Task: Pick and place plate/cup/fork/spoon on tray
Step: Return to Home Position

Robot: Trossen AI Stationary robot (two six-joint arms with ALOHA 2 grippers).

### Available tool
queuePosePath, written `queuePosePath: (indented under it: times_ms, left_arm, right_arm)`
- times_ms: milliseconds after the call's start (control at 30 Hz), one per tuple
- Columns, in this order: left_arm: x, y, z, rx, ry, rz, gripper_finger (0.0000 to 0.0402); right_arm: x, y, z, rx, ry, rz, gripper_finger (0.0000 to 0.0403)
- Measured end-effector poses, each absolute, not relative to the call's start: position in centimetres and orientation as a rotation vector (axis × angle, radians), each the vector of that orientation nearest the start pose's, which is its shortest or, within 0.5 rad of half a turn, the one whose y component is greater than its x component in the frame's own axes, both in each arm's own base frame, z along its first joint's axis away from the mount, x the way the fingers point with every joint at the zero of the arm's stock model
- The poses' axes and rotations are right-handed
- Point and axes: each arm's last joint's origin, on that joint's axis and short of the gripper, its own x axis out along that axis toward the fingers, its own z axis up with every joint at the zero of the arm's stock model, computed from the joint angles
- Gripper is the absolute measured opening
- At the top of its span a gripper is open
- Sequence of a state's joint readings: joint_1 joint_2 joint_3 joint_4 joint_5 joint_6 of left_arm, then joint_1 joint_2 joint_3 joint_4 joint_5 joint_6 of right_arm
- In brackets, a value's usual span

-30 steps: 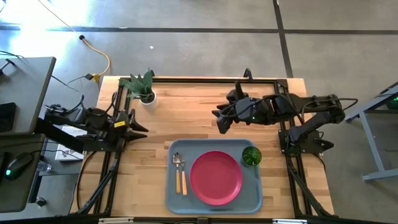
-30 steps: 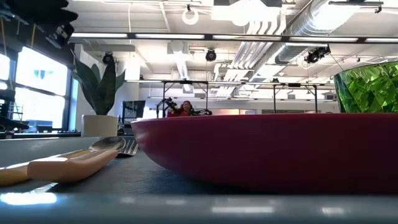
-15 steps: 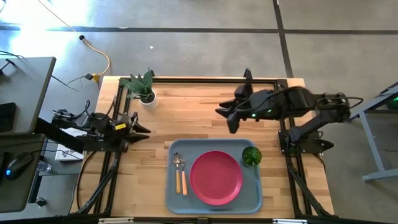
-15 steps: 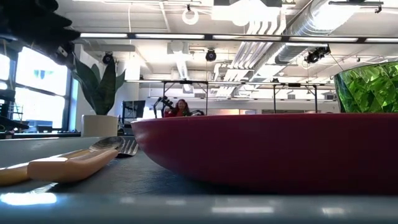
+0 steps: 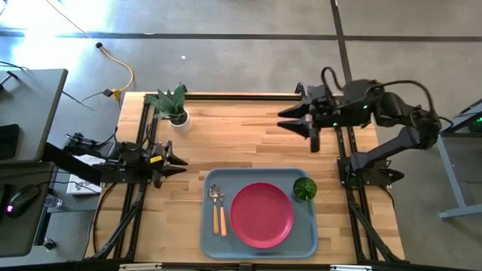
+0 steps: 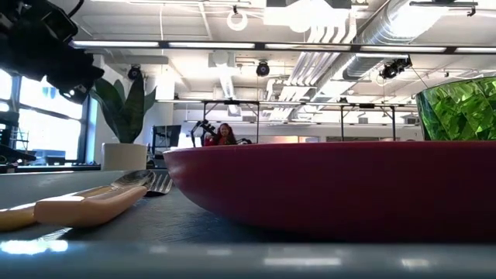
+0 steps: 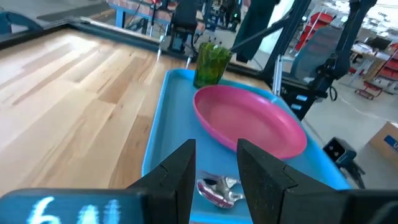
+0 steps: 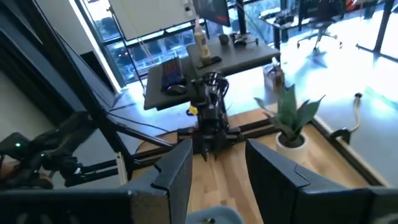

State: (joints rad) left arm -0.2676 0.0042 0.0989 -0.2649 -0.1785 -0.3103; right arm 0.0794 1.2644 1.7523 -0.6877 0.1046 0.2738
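The blue-grey tray (image 5: pixel 208 239) lies at the table's near edge. On it rest the pinkish-red plate (image 5: pixel 261 214), the green cup (image 5: pixel 304 188) upright at its far right corner, and the spoon (image 5: pixel 214 203) and fork (image 5: pixel 222 214) side by side left of the plate. My left gripper (image 5: pixel 179 162) stands open near the table's left edge, left of the tray; its wrist view looks between its fingers (image 7: pixel 180 177) at the tray (image 7: pixel 158 140). My right gripper (image 5: pixel 297 126) hangs open, high over the far right of the table, with nothing between its fingers (image 8: pixel 177 171).
A white pot with a green plant (image 5: pixel 173 109) stands at the table's far left corner. Bare wood (image 5: pixel 233 139) stretches between the plant, the tray and both arms. Dark frame rails (image 5: pixel 143 203) run along the left and right edges. A desk with a keyboard (image 8: pixel 174 71) stands beyond the left side.
My left gripper has sunk toward the table by its left edge, staying open. My right gripper has gone up and toward the table's far right corner, away from the cup, rolling about its own line, still open. Everything on the tray has kept its place.
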Motion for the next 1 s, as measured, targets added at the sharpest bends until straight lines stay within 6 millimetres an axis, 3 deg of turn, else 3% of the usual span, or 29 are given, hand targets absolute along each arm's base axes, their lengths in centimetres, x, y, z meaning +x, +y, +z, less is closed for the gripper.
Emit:
queuePosePath:
  times_ms: [200,567,800,1000]
  left_arm:
    - [8.8,-1.8,17.2,-0.260,0.156,-0.047,0.0106]
    - [8.8,-1.8,17.2,-0.222,0.154,-0.032,0.0106]
    - [8.9,-1.8,17.1,-0.149,0.167,-0.035,0.0106]
    - [8.9,-1.8,17.1,-0.139,0.165,-0.036,0.0106]
  right_arm:
    - [20.3,0.9,50.6,0.229,0.215,-0.070,0.0139]
    - [19.2,0.5,49.1,0.231,0.374,-0.188,0.0139]
    - [15.5,0.3,49.3,0.215,0.365,-0.205,0.0139]
    - [12.2,0.0,45.7,0.215,0.261,-0.202,0.0139]
